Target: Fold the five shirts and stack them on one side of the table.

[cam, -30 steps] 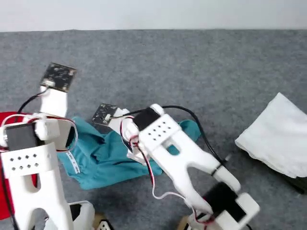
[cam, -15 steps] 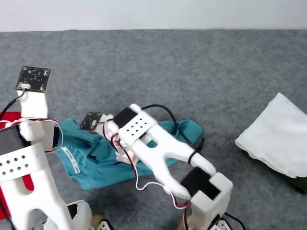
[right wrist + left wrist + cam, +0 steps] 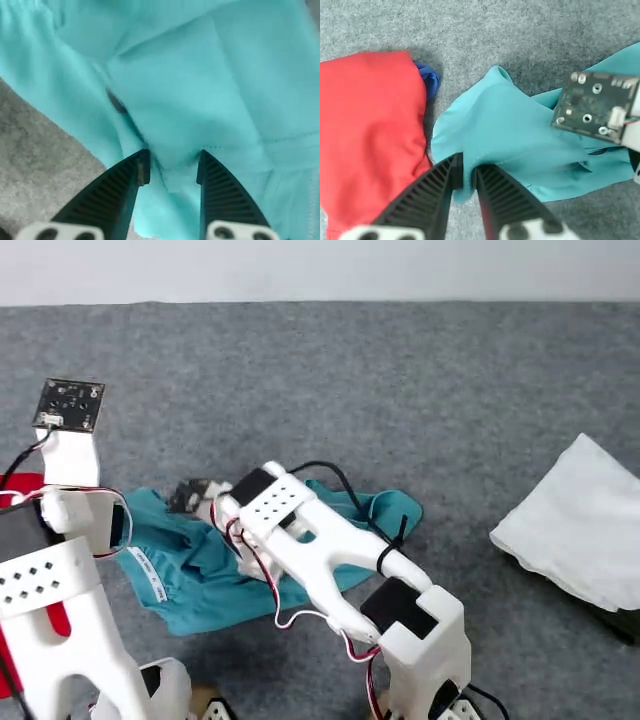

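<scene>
Crumpled teal shirt (image 3: 200, 578) lies lower centre-left in the high view on the grey table (image 3: 400, 380). L gripper (image 3: 465, 174) is almost closed, pinching the shirt's edge just beside the red shirt (image 3: 370, 125). R gripper (image 3: 171, 167) is down on the teal cloth w/ jaws partly apart and a fold between them; folded white shirt (image 3: 580, 525) is at the right edge, well apart.
</scene>
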